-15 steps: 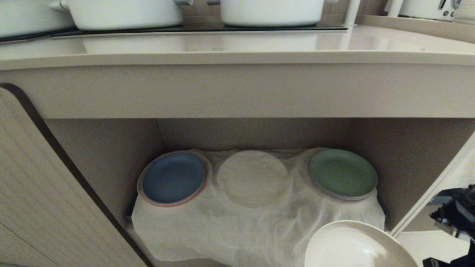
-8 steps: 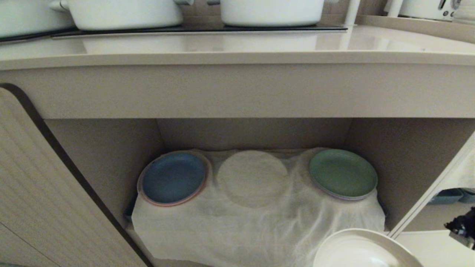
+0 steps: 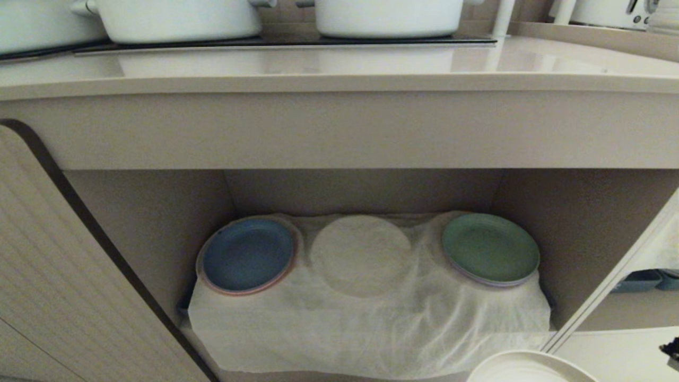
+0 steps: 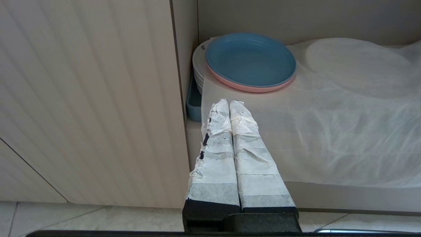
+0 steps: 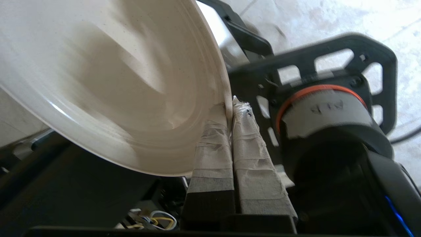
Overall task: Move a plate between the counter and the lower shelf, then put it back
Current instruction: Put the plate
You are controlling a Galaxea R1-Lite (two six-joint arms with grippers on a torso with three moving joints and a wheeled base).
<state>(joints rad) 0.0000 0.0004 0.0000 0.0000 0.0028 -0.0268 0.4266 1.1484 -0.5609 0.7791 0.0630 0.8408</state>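
Overhead, the tabletop (image 3: 339, 69) spans the whole width of my view, its thick front edge above the lower shelf (image 3: 578, 233), with white pots (image 3: 180, 18) on the black hob panel (image 3: 286, 41) at the back. Below it the shelf recess stands open, its base draped in wrinkled white cloth (image 3: 371, 323). On that cloth a blue plate (image 3: 248, 254) sits at the left and a green plate (image 3: 490, 248) at the right, a round cloth-covered hump between them. The plate (image 3: 525, 369) I am carrying is low and to the right, in front of the shelf and clear of it, only its upper rim in my head view. My right hand (image 5: 230, 108) pinches its rim between taped fingers (image 5: 246, 144), clamped tight. My left hand (image 4: 229, 103) is parked near the blue plate, fingers pressed together, holding nothing.
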